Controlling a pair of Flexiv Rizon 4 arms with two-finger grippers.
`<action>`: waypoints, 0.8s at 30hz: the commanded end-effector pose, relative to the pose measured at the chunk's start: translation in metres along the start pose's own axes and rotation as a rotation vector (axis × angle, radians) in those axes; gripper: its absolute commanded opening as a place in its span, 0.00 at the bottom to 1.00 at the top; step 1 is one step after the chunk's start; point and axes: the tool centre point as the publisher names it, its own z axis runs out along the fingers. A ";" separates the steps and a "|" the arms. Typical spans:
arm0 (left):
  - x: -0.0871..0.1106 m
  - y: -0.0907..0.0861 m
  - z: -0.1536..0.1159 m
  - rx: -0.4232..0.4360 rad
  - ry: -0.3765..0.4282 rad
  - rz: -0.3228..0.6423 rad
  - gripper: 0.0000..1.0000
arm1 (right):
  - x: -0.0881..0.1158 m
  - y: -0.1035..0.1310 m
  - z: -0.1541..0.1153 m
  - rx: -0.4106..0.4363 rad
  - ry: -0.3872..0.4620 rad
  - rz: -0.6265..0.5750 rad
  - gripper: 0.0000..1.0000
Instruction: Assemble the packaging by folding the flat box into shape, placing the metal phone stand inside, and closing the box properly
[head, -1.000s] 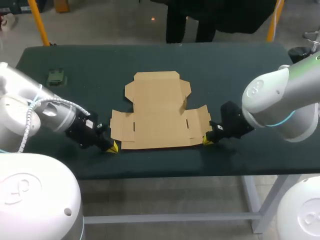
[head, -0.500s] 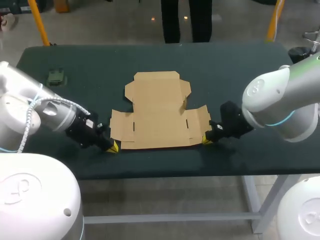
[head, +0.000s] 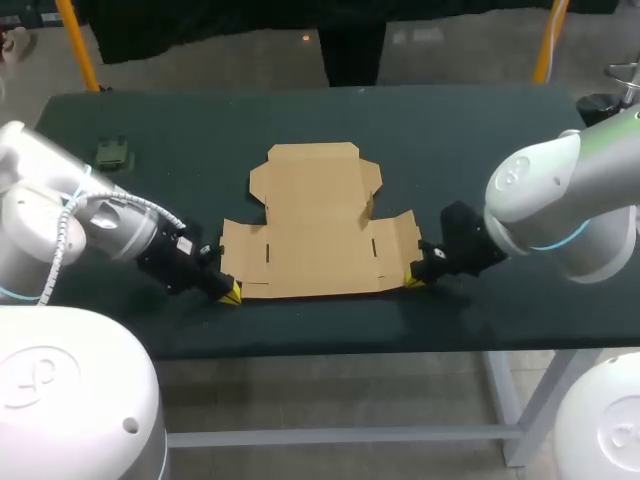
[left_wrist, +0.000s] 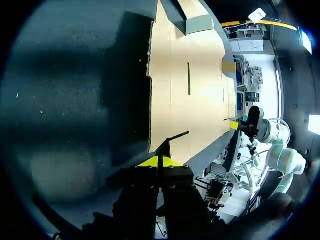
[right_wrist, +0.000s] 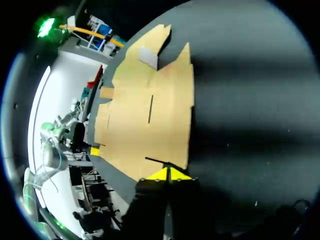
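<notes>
1. Both pairs of jaws look closed from the head camera. My left gripper (head: 230, 294) has its yellow tips down on the table (head: 480, 130), touching the near left corner of the flat box (head: 320, 225). My right gripper (head: 413, 281) sits the same way at the near right corner. The cardboard lies unfolded in the middle of the dark cloth with its flaps spread. A small green object (head: 113, 153) rests well apart from it, toward the far left corner.
2. On the left wrist camera, the left gripper (left_wrist: 159, 161) has its tips pressed together with only a thin seam between them. The corner of the flat box (left_wrist: 190, 90) is right at those tips. Across the sheet I can make out the right gripper (left_wrist: 234, 125) at the opposite corner.
3. On the right wrist camera, the right gripper (right_wrist: 167, 175) is likewise closed, tip against tip. The nearest corner of the flat box (right_wrist: 150, 120) is just ahead of it. The left gripper (right_wrist: 94, 151) shows as a yellow speck at the far corner.
</notes>
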 end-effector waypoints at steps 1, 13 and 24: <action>0.001 -0.005 0.004 -0.011 -0.001 0.004 0.00 | -0.003 0.001 -0.001 0.002 0.014 -0.001 0.00; 0.011 -0.008 0.002 -0.007 -0.031 0.025 0.00 | 0.000 0.003 -0.003 0.000 0.018 -0.014 0.00; 0.015 -0.010 0.002 -0.006 -0.057 0.031 0.00 | 0.005 0.003 -0.004 0.002 0.026 -0.026 0.00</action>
